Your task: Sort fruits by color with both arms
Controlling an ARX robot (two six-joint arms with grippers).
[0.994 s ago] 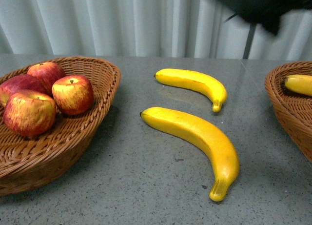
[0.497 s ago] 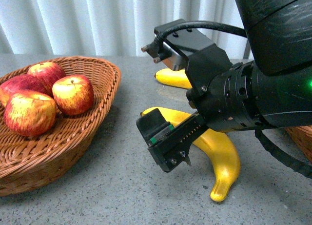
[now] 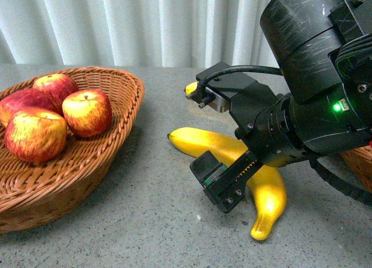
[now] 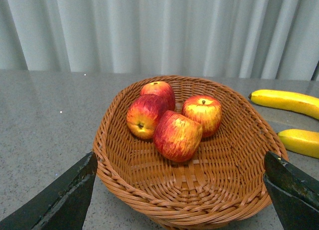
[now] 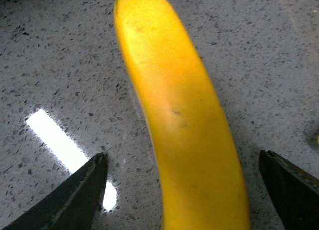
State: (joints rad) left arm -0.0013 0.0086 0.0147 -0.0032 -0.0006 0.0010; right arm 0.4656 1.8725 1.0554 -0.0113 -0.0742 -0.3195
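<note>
Right arm's fingers spread wide over a smooth, curved bright-yellow banana on the grey speckled worktop.
The banana lies between the two black fingers, apart from both. Its skin is glossy, with a few faint brown flecks. In the front view the black right arm, its green light lit, hangs low over the fruit's middle, and a second yellow banana peeks out behind it. The left arm's fingers stand wide too, holding nothing, facing a brown woven wicker basket where four glossy red, yellow-streaked apples sit clustered together.
</note>
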